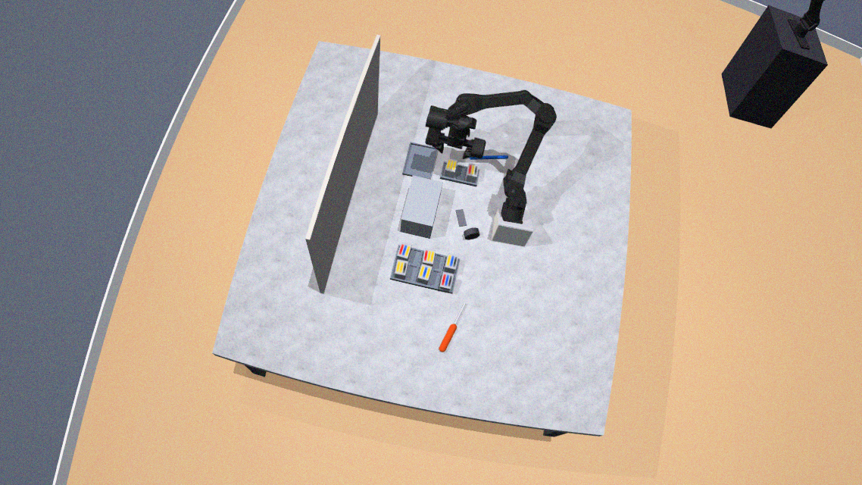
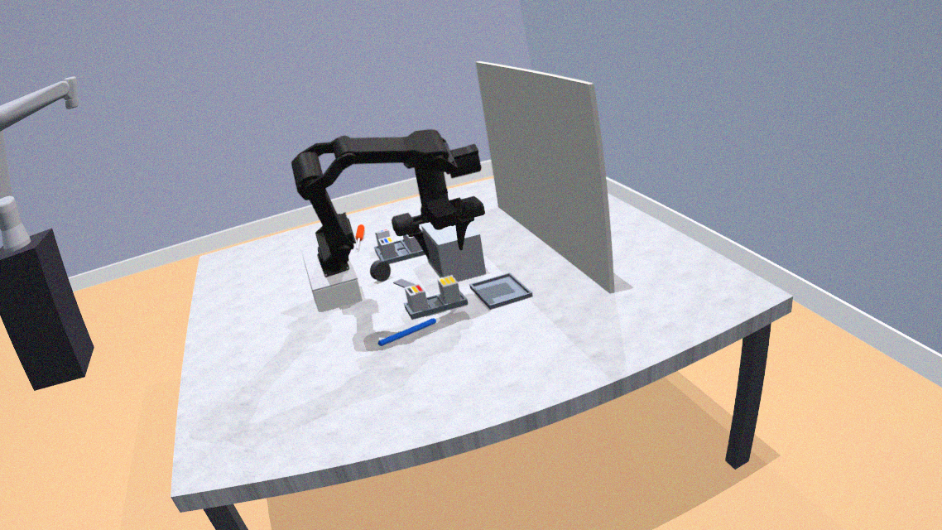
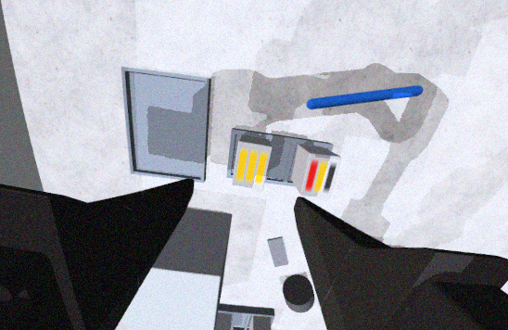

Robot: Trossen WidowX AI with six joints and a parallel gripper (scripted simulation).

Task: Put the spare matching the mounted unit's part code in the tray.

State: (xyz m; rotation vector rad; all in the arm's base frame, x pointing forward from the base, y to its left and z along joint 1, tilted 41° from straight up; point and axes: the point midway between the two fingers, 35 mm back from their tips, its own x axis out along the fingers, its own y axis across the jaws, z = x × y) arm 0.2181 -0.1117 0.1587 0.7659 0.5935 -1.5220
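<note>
From the top, the black parallel-jaw gripper [image 1: 454, 143] hangs near the desk's far edge, between the shallow grey square tray [image 1: 420, 158] and a small grey rack [image 1: 458, 179].

From the exterior, two spares stand in that rack.

From the wrist, the fingers are spread, holding nothing. The yellow-striped spare [image 3: 251, 165] and the red-yellow-black spare [image 3: 318, 173] carry only colour bars, no readable writing.

Hand [image 1: 454, 148] above tray [image 1: 422, 159], rack [image 1: 461, 171]

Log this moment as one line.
gripper: open, holding nothing | above two-spare holder | tray: no spare inside
</note>
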